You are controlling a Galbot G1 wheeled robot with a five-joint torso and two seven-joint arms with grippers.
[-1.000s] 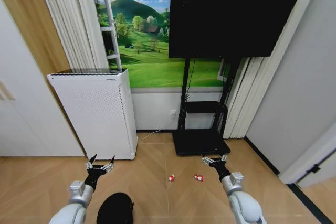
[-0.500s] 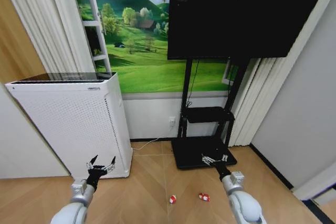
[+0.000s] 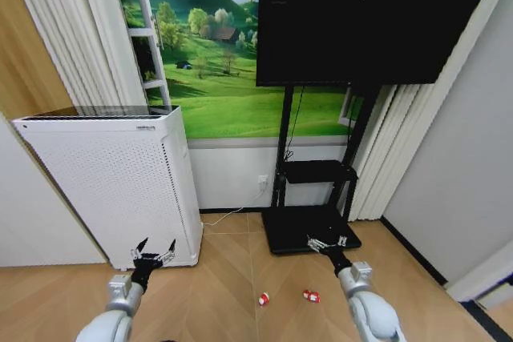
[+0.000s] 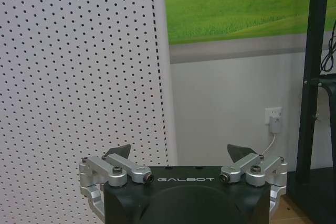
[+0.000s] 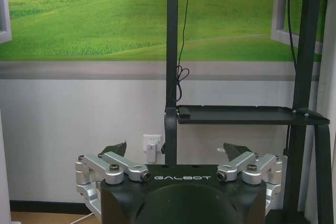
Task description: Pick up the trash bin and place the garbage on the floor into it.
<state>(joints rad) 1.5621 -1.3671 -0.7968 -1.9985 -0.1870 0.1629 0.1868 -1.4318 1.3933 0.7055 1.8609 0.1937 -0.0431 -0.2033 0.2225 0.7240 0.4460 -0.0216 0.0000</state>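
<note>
Change since earlier: whole head view has shifted, so the camera moved; small round black plastic trash bin that sat low between the arms a second ago is now out of sight; both arms hold the same pose.
Left hand [image 3: 153, 250]: fingers spread apart, empty, held low in front of the tall white perforated appliance [image 3: 104, 186].
Right hand [image 3: 328, 243]: fingers apart, empty, held low before the black TV stand base [image 3: 300, 230].
Garbage: two small red-and-white wrappers [image 3: 264, 299] [image 3: 311, 295] lie near each other on the light tan herringbone wooden floor [image 3: 216, 294], between the hands and nearer the robot; no clear bottle seen.
Risk, bin: with the bin unsighted, a reach for it would be blind; could knock it over or miss.
Risk, base: driving forward may roll over or scatter the wrappers.
Risk, left arm: appliance is close; a swing could strike it.
</note>
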